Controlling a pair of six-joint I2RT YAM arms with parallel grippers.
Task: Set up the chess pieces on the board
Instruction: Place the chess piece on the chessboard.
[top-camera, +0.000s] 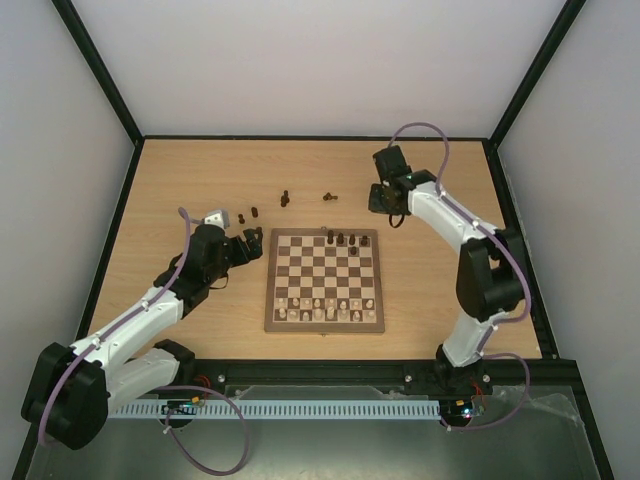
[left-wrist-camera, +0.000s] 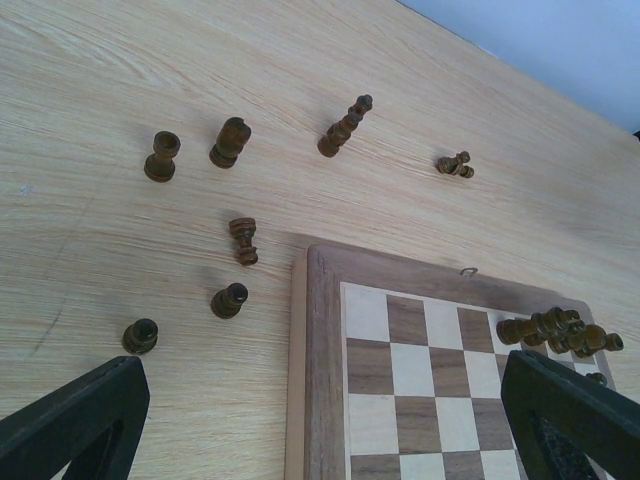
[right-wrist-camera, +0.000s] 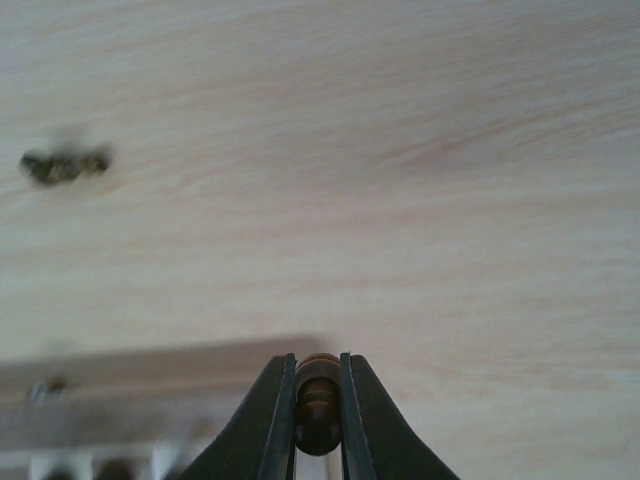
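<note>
While my right gripper (right-wrist-camera: 316, 364) pinches a dark chess piece (right-wrist-camera: 318, 420) — its long side up-and-down in the frame — the board (right-wrist-camera: 150, 372) lies lower left.

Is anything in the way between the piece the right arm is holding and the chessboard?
Nothing visible. The right jaws grip a dark piece over bare table, just beyond the board's far right corner. A few other dark pieces stand in the right half of the far row, so those squares are taken.
</note>
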